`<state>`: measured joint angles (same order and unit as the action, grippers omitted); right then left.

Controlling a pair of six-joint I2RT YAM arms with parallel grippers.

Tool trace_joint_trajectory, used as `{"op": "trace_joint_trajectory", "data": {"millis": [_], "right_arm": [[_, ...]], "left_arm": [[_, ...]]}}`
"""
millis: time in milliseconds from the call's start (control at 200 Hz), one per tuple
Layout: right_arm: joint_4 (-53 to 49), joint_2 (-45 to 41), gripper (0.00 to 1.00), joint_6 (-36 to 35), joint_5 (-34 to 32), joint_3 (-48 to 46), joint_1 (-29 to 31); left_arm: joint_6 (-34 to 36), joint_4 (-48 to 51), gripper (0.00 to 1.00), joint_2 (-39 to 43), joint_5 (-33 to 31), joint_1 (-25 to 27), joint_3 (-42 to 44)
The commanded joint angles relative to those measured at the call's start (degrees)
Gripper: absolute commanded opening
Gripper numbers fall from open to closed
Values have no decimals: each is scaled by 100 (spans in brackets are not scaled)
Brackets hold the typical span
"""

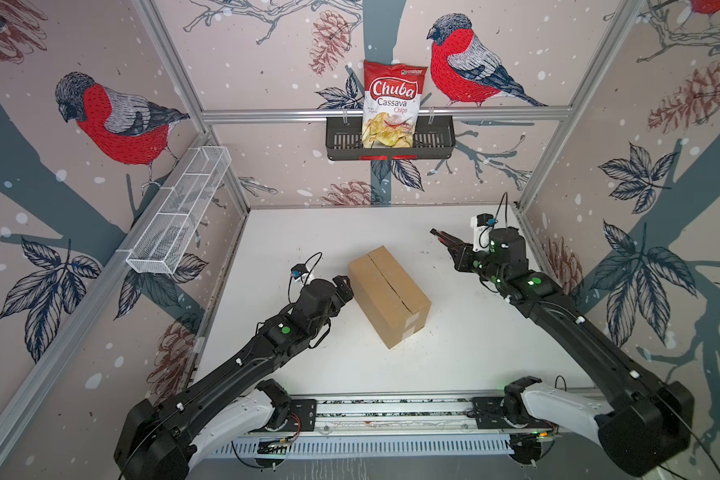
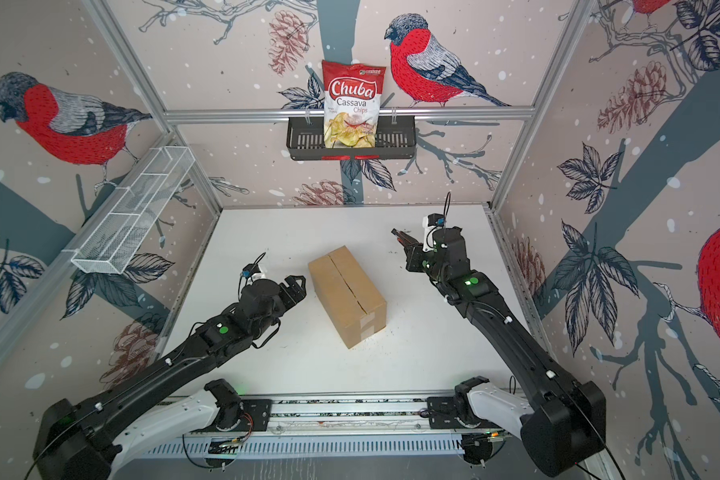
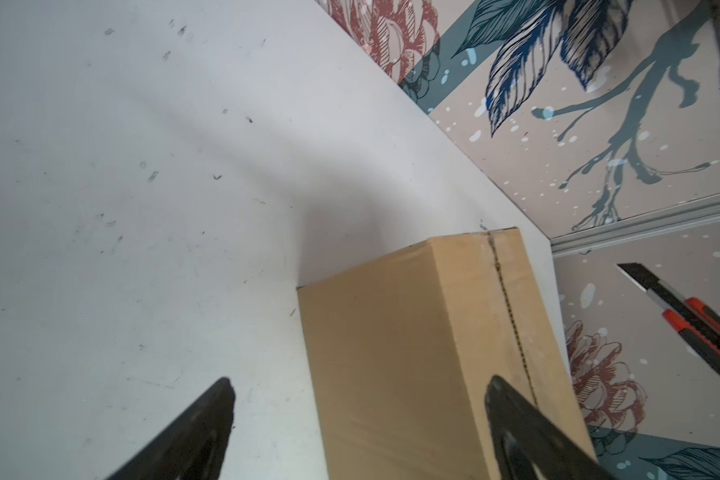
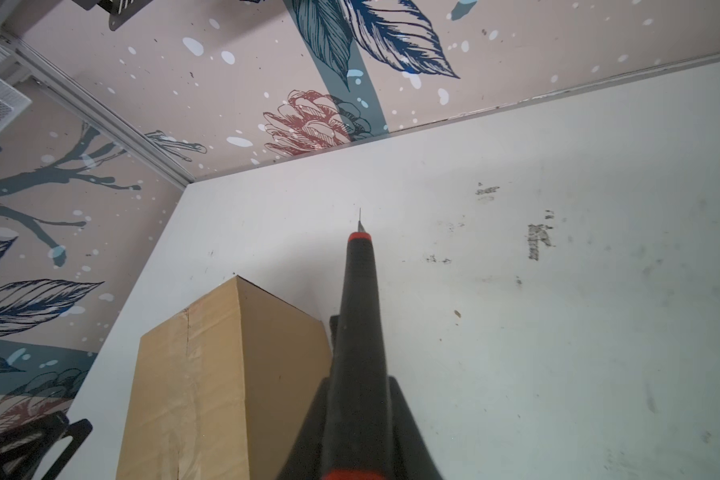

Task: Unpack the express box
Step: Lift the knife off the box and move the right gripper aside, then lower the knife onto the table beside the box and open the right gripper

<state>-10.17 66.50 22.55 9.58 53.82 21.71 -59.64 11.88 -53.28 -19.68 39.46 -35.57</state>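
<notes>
left gripper (image 3: 356,384) spread wide at box (image 1: 387,295) side, gripping nothing; right gripper (image 4: 360,380) clamped on knife (image 4: 358,291), blade (image 3: 632,276) out. risk: unbraced box slides under blade, cut strays off seam (image 3: 504,299).

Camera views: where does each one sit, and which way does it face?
Both top views: overhead at the front, looking down at the express box; both arms show.
Left wrist: behind the open left gripper, facing the box's side.
Right wrist: behind the right gripper, looking along its utility knife.
Shared: both wrist views show box and knife.
</notes>
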Motion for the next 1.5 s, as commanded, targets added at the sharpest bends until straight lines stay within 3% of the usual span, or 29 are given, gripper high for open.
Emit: {"op": "trace_joint_trajectory", "data": {"millis": [0,140,445,901,1491], "right_arm": [[1245,313,0,312,1176,-271,-290],[2123,865,0,727,2016,-611,-703],[3314,1831,2,1083,3167,-891,-1196],[4069,2904,4,1435,3646,-1159,-1555],[4184,3373,9,1674,3824,-1425,-1855]], "left_arm": [[16,116,93,2,-123,4,42],[18,78,93,-33,-163,9,43],[84,-120,94,-100,-238,9,15],[111,-19,94,185,-419,0,48],[128,-204,95,123,-338,0,137]]}}
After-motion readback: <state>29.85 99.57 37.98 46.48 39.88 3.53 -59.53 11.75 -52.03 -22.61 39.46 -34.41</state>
